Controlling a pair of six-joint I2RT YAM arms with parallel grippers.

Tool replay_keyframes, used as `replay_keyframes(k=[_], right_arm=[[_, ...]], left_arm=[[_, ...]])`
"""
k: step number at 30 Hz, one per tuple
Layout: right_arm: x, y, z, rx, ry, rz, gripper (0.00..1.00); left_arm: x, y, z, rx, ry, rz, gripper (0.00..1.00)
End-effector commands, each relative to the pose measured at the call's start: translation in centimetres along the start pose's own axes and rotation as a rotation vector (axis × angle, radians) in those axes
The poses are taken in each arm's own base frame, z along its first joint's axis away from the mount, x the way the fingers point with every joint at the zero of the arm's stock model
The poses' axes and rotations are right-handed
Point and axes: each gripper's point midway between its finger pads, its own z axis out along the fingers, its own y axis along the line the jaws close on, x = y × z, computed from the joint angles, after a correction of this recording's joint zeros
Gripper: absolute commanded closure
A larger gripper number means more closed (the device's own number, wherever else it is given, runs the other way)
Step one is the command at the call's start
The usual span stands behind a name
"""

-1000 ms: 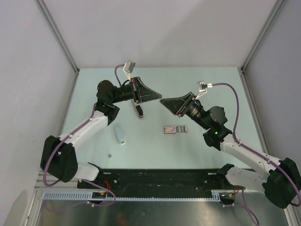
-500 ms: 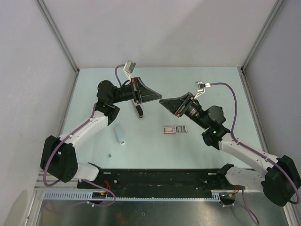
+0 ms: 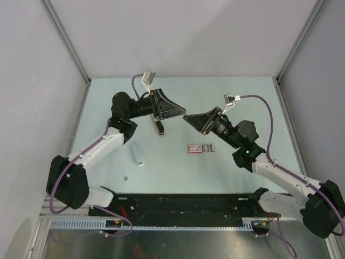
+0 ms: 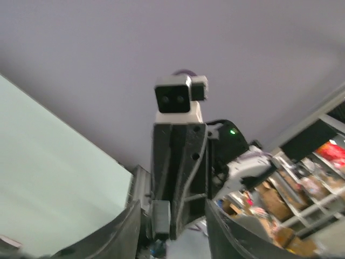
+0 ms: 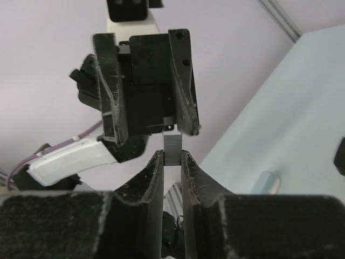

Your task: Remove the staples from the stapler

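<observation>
right hand [image 3: 188,117]: clamped on a thin grey strip [image 5: 172,143], taken for a strip of staples; ribbing too fine to confirm.
left hand [image 3: 178,111]: fingers [image 4: 126,229] apart, holding nothing.
height: both hands raised above the table [image 3: 242,97], tips nearly meeting over its middle.
key relation: thin grey strip jutting from the right fingertips straight toward the left hand, long axis in line with the right hand's reach, free end at the inner face of one left finger. Touching or just short there: cannot tell.
nearer hand: right, gripping one end; left just past the free end.
other staples: short grey strip [image 3: 209,147] on the table just beside the red-and-white box [image 3: 195,148]; tiny grey bit [image 3: 125,177] well apart, toward the left arm's base.
stapler: not certain. Black bar-shaped object [image 3: 159,127] below the left hand judged likeliest; pale blue object [image 3: 138,154] also possible.
step judged: handover or set-down of the held strip.
risk judged: narrow pinch on one end, so possible tilt, slip or break-up into loose pieces.
</observation>
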Motion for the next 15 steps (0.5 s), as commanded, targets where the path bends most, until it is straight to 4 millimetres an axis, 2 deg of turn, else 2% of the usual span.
replay_keyframes(k=[1, 4, 9, 12, 15], right_arm=[[-0.6, -0.5, -0.8, 0.091, 0.011, -0.064, 0.97], [0.4, -3.1, -2.2, 0.223, 0.059, -0.093, 0.98], [1.8, -7.9, -5.2, 0.457, 0.132, -0.160, 0.98], [2.8, -12.3, -8.3, 0.684, 0.179, -0.196, 0.96], [4.2, -16.1, -11.1, 0.879, 0.244, -0.217, 0.96]], left_arm=[[-1.3, 1.1, -0.9, -0.071, -0.010, 0.115, 0.37], [-2.3, 4.7, -2.4, -0.227, 0.006, 0.185, 0.27], [-2.2, 11.6, -6.3, -0.555, 0.084, 0.322, 0.23], [-1.3, 14.0, -8.4, -0.673, 0.153, 0.400, 0.22], [-0.5, 15.4, -10.0, -0.749, 0.211, 0.459, 0.22]])
